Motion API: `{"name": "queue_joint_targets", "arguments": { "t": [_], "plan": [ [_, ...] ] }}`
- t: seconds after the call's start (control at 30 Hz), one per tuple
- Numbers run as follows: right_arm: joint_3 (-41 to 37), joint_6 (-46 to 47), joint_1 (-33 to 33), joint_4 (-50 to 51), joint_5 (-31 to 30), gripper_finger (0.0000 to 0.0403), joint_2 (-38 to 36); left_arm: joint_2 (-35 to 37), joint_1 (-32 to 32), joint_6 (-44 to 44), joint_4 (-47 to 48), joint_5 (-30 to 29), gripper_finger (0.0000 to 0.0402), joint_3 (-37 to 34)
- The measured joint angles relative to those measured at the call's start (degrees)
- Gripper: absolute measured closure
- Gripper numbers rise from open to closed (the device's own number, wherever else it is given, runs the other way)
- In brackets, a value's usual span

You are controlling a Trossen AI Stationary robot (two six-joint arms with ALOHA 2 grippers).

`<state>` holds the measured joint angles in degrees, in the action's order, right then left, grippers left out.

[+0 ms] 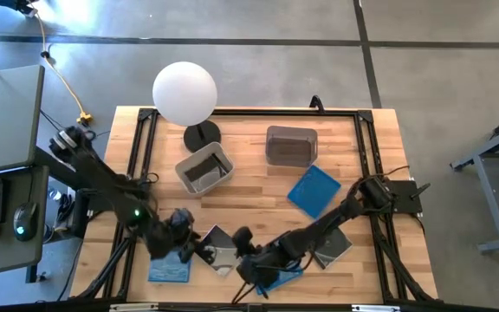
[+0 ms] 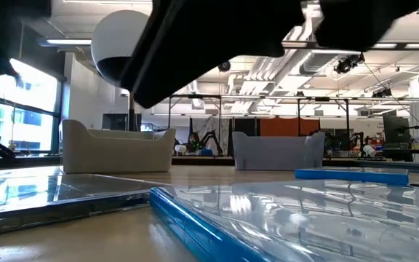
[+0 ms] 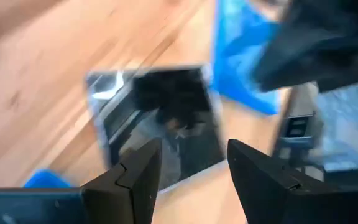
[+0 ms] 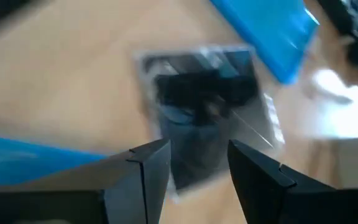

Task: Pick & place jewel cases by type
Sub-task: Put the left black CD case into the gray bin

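Probably a robotics lab, open hall, exposed ceiling ducts (image 2: 268,80), other robot arms (image 2: 208,138) behind, polished concrete floor (image 1: 258,52)

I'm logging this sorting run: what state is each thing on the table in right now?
Left pincer: open, empty, above the shiny case.
Right pincer: open, empty, near the table's front edge.
Blue case: flat on the table, mid-right.
Front-left blue case: flat on the table.
Left tub: upright, contents unclear.
Right tub: upright, contents unclear.

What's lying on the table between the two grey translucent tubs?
Nothing: in the high view, only bare wooden table separates the left grey translucent tub from the right grey translucent tub.
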<state>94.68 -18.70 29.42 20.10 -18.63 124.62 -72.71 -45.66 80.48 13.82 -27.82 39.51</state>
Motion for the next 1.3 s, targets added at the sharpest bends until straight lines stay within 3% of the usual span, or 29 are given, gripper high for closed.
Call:
{"name": "queue_joint_targets", "arguments": {
  "t": [0.1, 0.27, 0.73, 0.8, 1.0, 1.13, 1.3],
  "plan": [
    [-2.2, -3.3, 0.6, -5.1, 0.2, 0.0246, 0.0, -4.1, -0.6, 6.2, -1.7, -0.7, 0.0220, -2.4],
    [-5.6, -2.2, 1.1, -11.4, 1.1, 0.0246, 0.0, -8.3, 1.0, 8.3, -2.1, 0.3, 0.0220, -3.0],
    [-9.5, -1.0, -1.3, -12.7, -0.5, 0.0246, 0.0, -11.2, 11.8, 4.9, -0.7, 5.8, 0.0220, -2.9],
    [-9.5, -0.8, -1.8, -12.6, 1.1, 0.0246, 0.0, -12.8, 12.1, 4.9, -1.5, 8.8, 0.0220, -2.9],
    [-9.5, -4.2, -2.1, -13.9, 3.0, 0.0246, 0.0, -15.4, 11.9, 7.5, -4.5, 9.5, 0.0220, -2.7],
    [-9.5, -5.5, -2.2, -13.8, 7.3, 0.0246, 0.0, -15.5, 11.9, 8.4, -5.0, 9.9, 0.0220, -1.6],
    [-9.5, -7.0, -2.3, -13.5, 6.9, 0.0246, 0.0, -15.7, 11.9, 8.5, -6.2, 13.1, 0.0220, -0.7]
  ]
}}
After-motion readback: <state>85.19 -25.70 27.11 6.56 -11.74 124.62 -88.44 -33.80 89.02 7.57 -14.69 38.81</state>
